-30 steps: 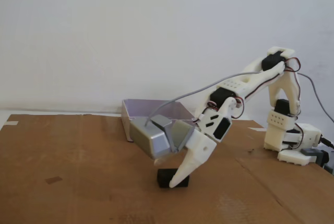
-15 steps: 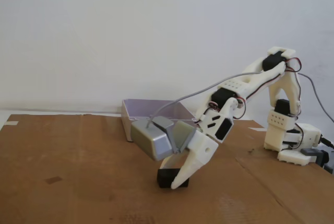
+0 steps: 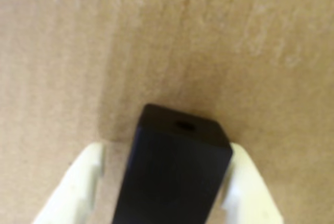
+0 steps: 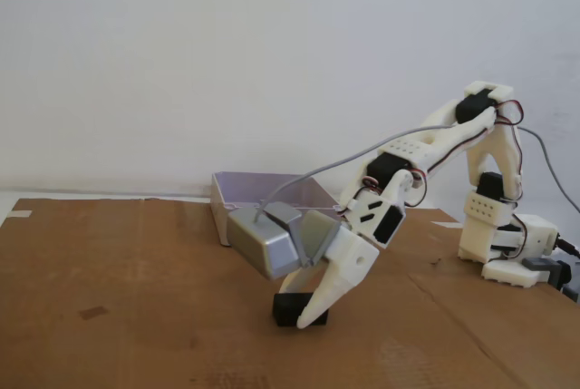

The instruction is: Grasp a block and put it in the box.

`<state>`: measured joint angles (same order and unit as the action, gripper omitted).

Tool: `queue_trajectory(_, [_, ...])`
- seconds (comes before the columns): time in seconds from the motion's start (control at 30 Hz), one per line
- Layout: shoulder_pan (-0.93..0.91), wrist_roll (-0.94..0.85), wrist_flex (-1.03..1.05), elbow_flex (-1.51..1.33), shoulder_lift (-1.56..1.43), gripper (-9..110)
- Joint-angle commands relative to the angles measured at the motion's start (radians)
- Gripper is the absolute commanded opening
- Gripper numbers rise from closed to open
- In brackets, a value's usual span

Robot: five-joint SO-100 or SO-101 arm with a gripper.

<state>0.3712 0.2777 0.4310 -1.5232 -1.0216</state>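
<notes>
The black block lies on the cardboard in front of the arm in the fixed view. My gripper is down at it, with the white fingertip in front of the block's right half. In the wrist view the block stands between the two white fingers of the gripper. The right finger touches the block's side, while a narrow shadowed gap shows on the left side. The gripper is open around the block. The lilac-grey box stands behind the gripper, partly hidden by the grey camera housing.
The arm's base stands at the right on the brown cardboard sheet, with cables trailing off its right edge. A white wall rises behind. Bare cardboard lies to the left of and in front of the block.
The gripper has shifted slightly right and down around the block, with the fingertip a little lower. The block has stayed on the cardboard in almost the same place.
</notes>
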Motion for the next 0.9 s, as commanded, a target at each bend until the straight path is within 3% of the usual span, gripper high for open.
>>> queue_trajectory(0.0, [-0.003,-0.005,0.000,0.012,-0.049,25])
queue_trajectory(0.37, [-0.003,-0.011,0.052,0.012,-0.057,6])
queue_trajectory(0.87, [-0.008,-0.052,0.054,0.025,-0.058,0])
